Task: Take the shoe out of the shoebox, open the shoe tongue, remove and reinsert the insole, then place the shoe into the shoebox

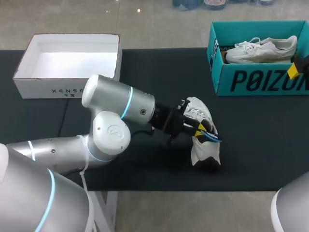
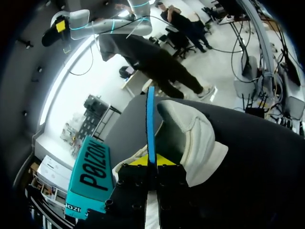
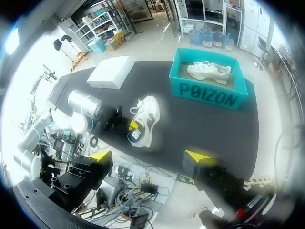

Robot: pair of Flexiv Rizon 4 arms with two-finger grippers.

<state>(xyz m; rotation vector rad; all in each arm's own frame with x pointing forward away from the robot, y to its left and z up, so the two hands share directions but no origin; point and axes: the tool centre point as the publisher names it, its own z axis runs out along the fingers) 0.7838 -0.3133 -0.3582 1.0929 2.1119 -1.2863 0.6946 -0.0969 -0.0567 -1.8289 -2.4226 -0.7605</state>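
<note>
While your left gripper (image 2: 151, 161) pinches the blue insole (image 2: 151, 119), the shoe (image 1: 203, 140) lies on the table (image 1: 145, 72).
Listed left to right: white box (image 1: 67, 63), far left, open-topped; left gripper, fingers closed on the insole's edge, insole reaching ahead over the shoe; shoe, near the front edge, long axis far-to-near, toe end not discernible, well apart from the teal shoebox (image 1: 260, 82); shoebox, far right, holding a second shoe (image 1: 260, 50); right gripper (image 3: 148, 157), fingers spread wide, holding nothing.
</note>
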